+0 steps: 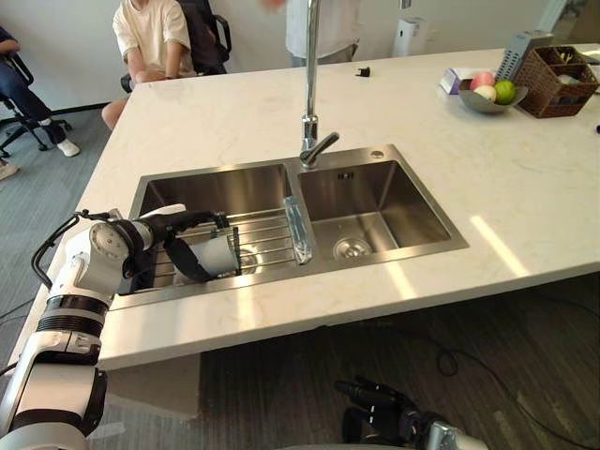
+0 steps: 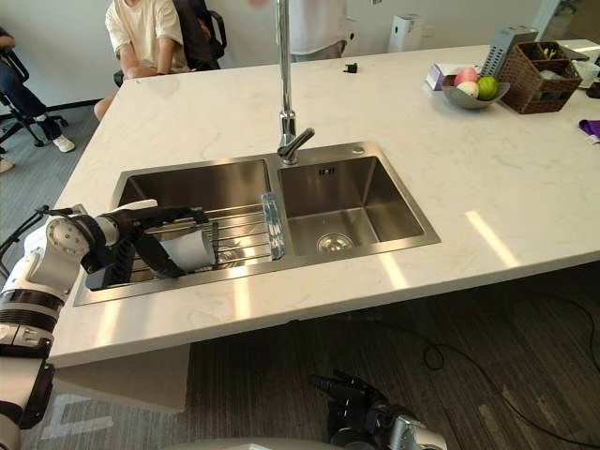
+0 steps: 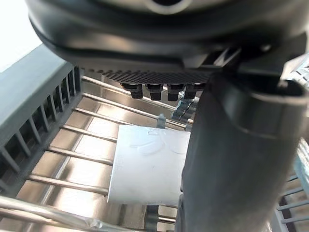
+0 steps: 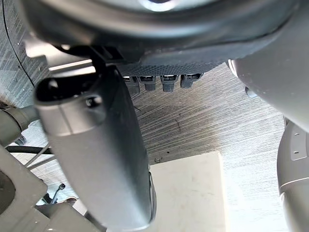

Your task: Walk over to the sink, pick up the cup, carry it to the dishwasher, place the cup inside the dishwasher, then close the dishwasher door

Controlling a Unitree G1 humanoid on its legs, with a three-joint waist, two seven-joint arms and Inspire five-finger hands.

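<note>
My left hand [image 1: 167, 229] reaches into the left basin of the sink [image 1: 394, 261], spread wide over the cup [image 1: 217, 255]. The cup lies on its side on the wire rack [image 1: 267, 234]. My fingers [image 3: 154, 89] run straight above the cup with bars showing between them and it. My thumb [image 3: 231, 159] arcs down just beside its near side, so nothing is clamped. A slotted grey wall [image 3: 34, 130] stands close on the outer side of the hand. A clear plastic piece [image 1: 298, 230] lies along the divider beyond the cup's open end. The tap [image 1: 309, 103] rises behind the divider, well apart from the hand. Open room is above the basin and on the bare counter [image 1: 234, 112] around the rim. My right hand [image 1: 389, 405] hangs low below the counter's front edge, fingers loosely straight.
</note>
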